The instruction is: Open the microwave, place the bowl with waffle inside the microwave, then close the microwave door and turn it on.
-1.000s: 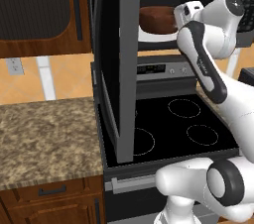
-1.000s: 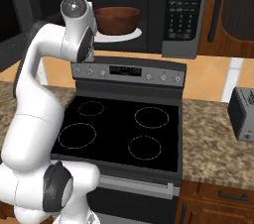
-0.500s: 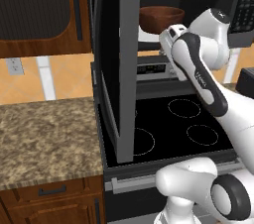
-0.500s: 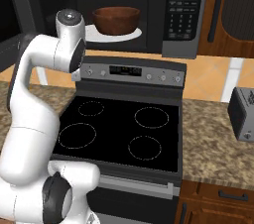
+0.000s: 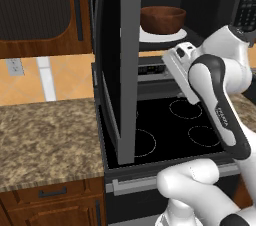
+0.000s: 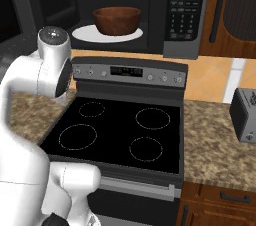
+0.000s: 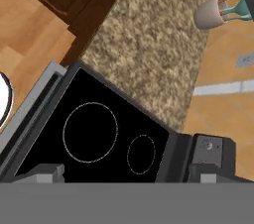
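- The bowl (image 6: 117, 20) is seen set on the white turntable plate (image 6: 83, 33) inside the microwave (image 6: 150, 10), so placement is judged done; closing the door and starting the oven are judged to remain.
- The microwave door (image 5: 120, 65) stands swung wide out over the stove (image 6: 120, 137), edge-on at 9 o'clock of the arm in the left base view.
- A glancing push could be given to the door if the panel is met near its hinge side, which would barely turn it.
- The arm's elbow (image 5: 220, 100) is near the door's sweep at 3 o'clock; the door could be blocked by the arm itself if it is not drawn clear.
- The bowl sits toward the right of the plate; it could be clipped by the closing door if it overhangs, though this cannot be told.
- A wrong key could be pressed on the button panel (image 6: 183, 7) because the keys are small and close together.
- The forearm is raised and bent back, with the hand pointed down over the stove's left side and the granite counter (image 7: 149, 49).
- The gripper (image 7: 129, 171) is spread to its widest and nothing is held between the fingertips.
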